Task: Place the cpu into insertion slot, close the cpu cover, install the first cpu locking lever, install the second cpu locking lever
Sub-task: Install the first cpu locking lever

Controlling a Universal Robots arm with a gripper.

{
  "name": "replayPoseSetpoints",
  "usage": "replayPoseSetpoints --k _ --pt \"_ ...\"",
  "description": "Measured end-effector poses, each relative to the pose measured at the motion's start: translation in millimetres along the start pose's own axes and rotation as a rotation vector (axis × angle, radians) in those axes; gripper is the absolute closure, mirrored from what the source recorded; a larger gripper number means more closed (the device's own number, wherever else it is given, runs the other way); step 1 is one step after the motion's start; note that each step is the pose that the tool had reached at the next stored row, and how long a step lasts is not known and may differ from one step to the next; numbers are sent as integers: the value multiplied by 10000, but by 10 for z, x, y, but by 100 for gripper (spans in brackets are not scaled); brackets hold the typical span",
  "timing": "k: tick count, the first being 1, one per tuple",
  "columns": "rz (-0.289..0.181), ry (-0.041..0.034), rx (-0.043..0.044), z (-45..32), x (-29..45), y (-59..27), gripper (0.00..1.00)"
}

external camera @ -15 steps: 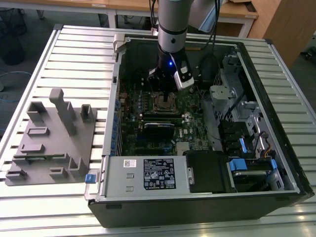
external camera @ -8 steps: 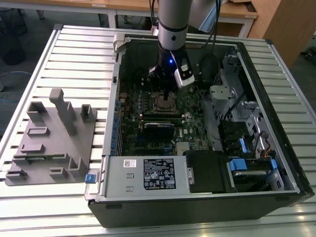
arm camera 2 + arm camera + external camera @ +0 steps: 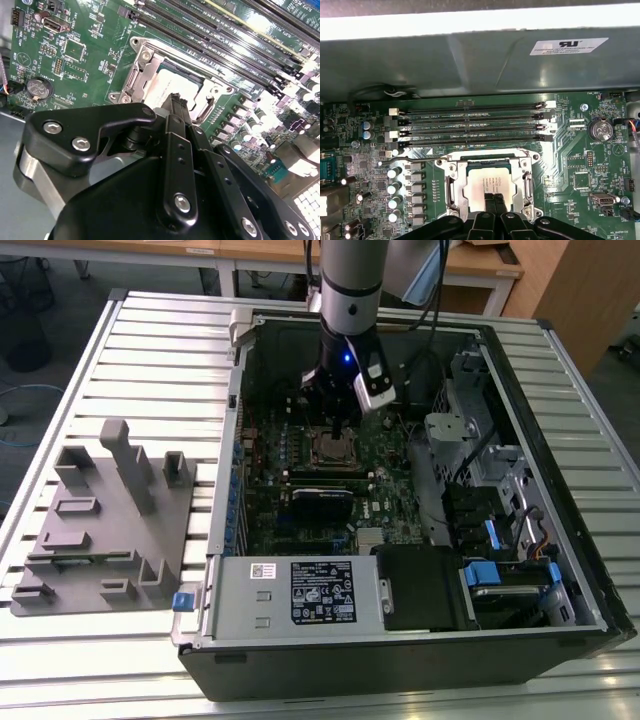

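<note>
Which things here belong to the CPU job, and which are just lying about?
Job: cpu, cpu cover lying over it, end effector close above.
Lying about: memory slots, coin battery, power supply box, grey fixture block.

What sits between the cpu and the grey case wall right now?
In the first wrist view, four long memory slots lie side by side on the green motherboard between the cpu and the grey case wall.
</note>
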State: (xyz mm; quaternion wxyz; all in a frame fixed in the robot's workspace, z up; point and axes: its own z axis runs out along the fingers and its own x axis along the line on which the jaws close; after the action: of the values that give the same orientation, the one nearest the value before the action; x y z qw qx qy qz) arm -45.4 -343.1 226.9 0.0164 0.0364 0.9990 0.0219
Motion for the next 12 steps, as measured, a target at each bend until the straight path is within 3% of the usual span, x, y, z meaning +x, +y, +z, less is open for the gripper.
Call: replayPoseSetpoints --k 12 --pt "0 0 1 -25 -1 1 90"
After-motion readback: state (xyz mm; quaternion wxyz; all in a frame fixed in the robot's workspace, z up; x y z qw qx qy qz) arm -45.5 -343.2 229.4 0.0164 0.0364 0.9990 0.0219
